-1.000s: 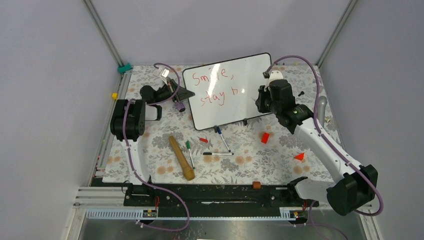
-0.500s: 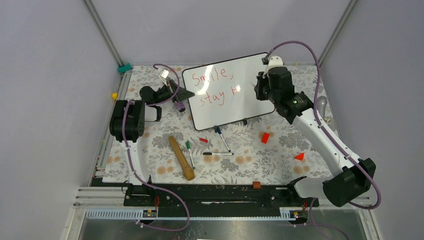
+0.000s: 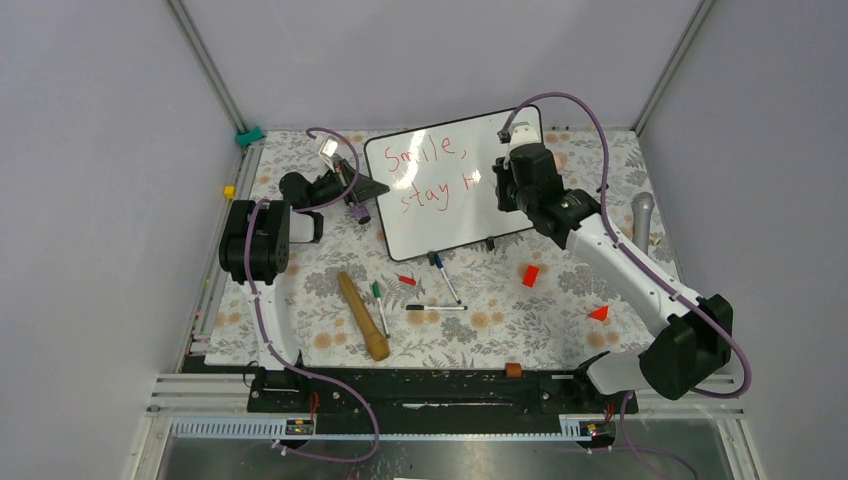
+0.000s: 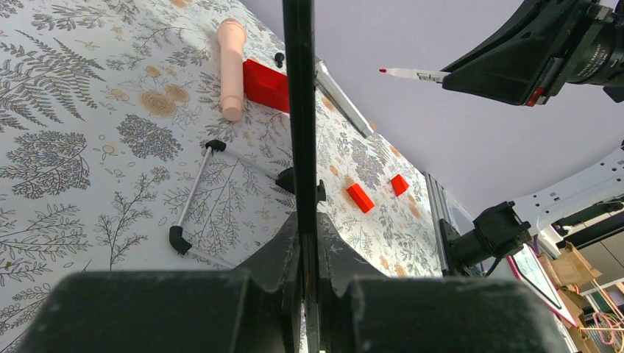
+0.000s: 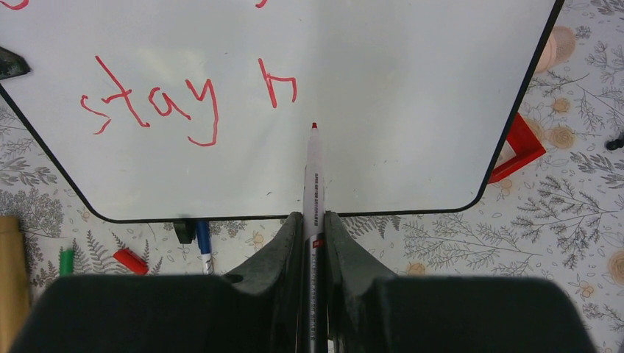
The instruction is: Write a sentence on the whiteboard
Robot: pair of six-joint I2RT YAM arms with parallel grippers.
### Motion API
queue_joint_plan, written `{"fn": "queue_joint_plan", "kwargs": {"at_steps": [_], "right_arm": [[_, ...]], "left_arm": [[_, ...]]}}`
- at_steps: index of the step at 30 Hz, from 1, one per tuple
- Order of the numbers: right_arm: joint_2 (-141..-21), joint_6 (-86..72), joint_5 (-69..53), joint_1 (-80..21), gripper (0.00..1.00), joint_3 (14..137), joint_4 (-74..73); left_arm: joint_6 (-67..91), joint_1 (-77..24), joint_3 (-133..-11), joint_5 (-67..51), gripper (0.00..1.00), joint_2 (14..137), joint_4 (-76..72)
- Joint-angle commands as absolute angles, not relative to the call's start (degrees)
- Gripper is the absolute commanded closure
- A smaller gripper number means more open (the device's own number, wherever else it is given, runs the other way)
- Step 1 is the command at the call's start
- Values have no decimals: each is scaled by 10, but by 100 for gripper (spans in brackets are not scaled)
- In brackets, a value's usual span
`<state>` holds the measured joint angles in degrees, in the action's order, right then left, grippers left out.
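I had the left gripper (image 4: 307, 229) clamped on the thin black frame of the large glossy white whiteboard (image 3: 470, 215), which stood on the floral-print tablecloth (image 3: 560, 300); the right gripper (image 5: 313, 220) pinched a white red-tipped marker (image 5: 313, 169), its tip clear of the board, just below the red handwritten sentence (image 3: 425, 193), which read "Smile, stay h"; loose pens (image 3: 436, 307) and a red block (image 3: 530, 275) lay nearby; plain grey walls (image 3: 100, 150) closed it in.

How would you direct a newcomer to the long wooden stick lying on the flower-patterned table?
Find the large white whiteboard with a thin black frame, propped on the flower-patterned table. In front of its left corner lies the tan wooden stick, at a slant. It is far thicker than the slim green-capped marker beside it.
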<state>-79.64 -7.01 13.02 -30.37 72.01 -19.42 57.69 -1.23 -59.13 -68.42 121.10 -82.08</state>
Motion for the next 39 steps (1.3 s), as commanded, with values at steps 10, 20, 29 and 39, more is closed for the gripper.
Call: {"fn": "queue_joint_plan", "kwargs": {"at_steps": [10, 20, 29, 39], "right_arm": [[-796, -59, 154, -305, 100, 724, -165], [-850, -64, 129, -298, 100, 803, -222], [-899, -61, 126, -297, 100, 836, -242], [-929, -59, 128, -298, 100, 850, -247]], "left_arm": [[518, -35, -577, -751, 100, 1192, -844], [521, -39, -584, -759, 100, 1194, -845], [524, -40, -587, -761, 100, 1197, -845], [525, -39, -587, -762, 100, 1197, -845]]}}
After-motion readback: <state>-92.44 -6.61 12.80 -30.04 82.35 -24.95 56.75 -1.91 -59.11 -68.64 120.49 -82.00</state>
